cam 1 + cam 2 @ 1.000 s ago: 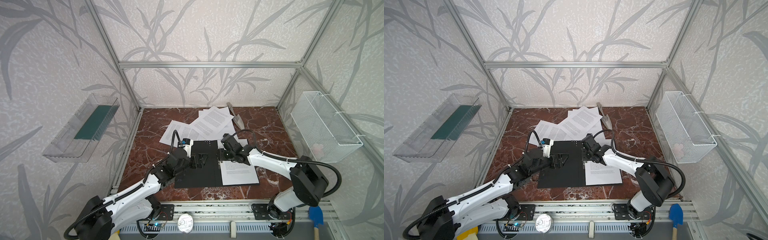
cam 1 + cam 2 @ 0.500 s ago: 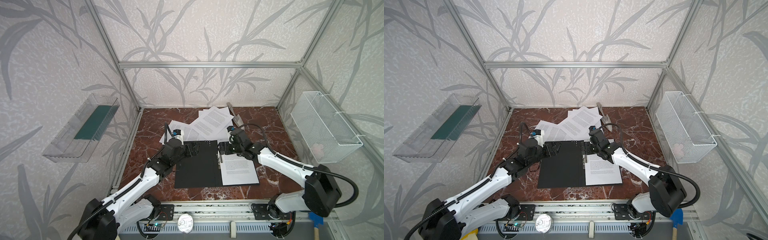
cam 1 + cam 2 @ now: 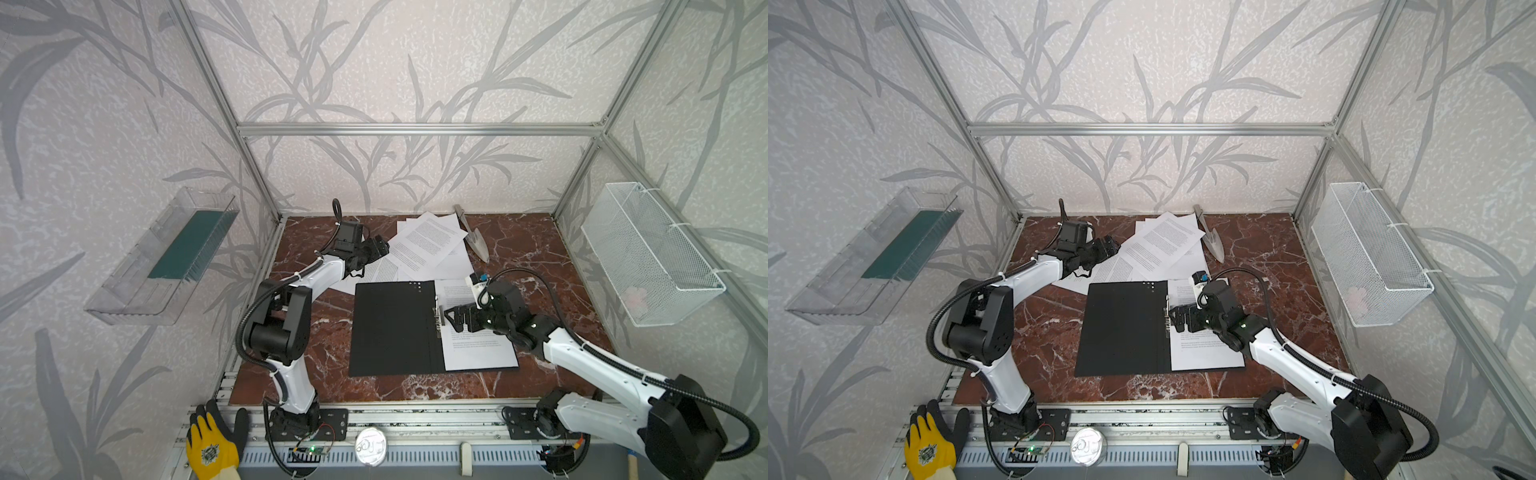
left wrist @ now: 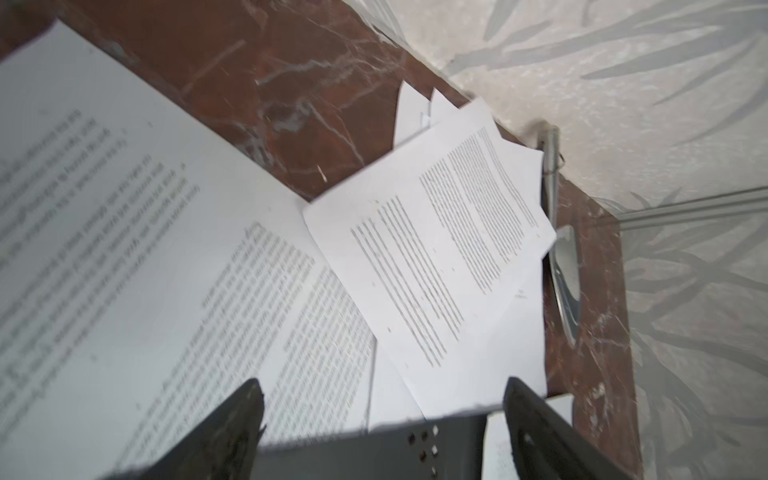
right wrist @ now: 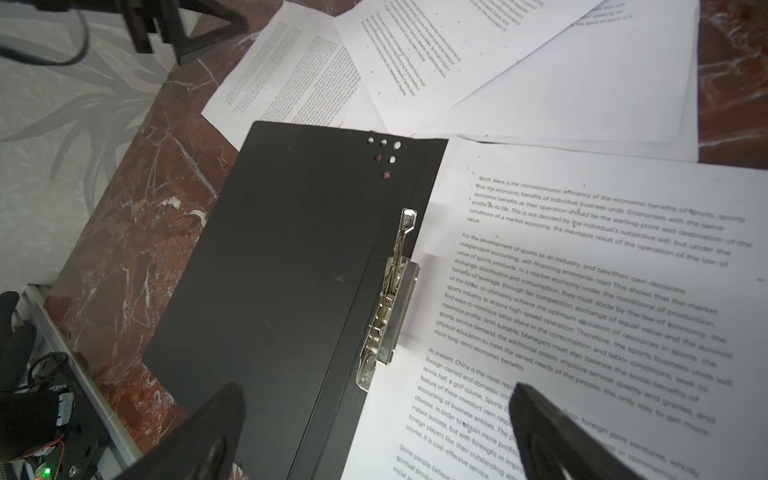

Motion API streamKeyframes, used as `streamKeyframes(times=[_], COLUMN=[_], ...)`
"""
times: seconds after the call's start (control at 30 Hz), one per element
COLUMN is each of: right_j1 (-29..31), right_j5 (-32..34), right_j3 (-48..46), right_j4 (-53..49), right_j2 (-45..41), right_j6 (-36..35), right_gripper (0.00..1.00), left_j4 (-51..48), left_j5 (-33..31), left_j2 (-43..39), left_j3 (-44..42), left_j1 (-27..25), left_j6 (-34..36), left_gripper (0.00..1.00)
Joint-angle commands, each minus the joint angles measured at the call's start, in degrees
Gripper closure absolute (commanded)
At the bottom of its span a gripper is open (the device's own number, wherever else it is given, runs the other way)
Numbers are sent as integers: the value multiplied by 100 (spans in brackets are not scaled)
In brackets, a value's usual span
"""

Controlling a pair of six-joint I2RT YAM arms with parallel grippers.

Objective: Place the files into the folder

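We note the folder [image 3: 395,328] open at the table's [image 3: 536,249] front edge, one sheet [image 3: 478,345] at its clip [image 5: 390,307], right gripper [image 3: 451,319] wide and empty above it; left gripper [image 3: 383,246], wide, faces the back-edge files [image 3: 430,239], likely for the next pick.

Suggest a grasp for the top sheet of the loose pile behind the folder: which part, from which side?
Take the top sheet by its corner toward the left gripper, coming in low from the left. It lies diagonally over the others, and in the left wrist view that corner's edge casts a shadow, so it probably sits slightly raised. The trowel crowds the right edge.
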Motion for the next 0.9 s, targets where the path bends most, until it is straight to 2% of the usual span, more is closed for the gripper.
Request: streamKeyframes(times=[0.0,0.13,0.23,0.37,0.57,0.63,0.87], right_j1=[-40,-40,-50,-48,-53,-48,-52], right_j5=[-262,-550,-634,-637,-579,-574,-581], right_j3=[-151,-347,-330,-341,-311,-304,-285], right_j4=[652,1154,1210,1244,1214,1200,1158], right_j2=[-85,20,136,199,276,300,287], right_j6=[-4,212,230,233,224,215,233], right_gripper=[1,1,1,1,1,1,1], left_j4=[-1027,-2180,-3180,-4084,-4404,-4612,-4935], left_j5=[753,1377,1463,1867,2348,2333,2481], left_j2=[1005,2174,2920,3748,4277,4384,4380], left_j3=[1208,2899,4147,5506,6243,6418,6337], left_j1=[333,542,602,613,593,567,457], left_j6=[828,1629,2182,2524,2622,2684,2887], left_gripper=[12,13,13,13,13,13,13])
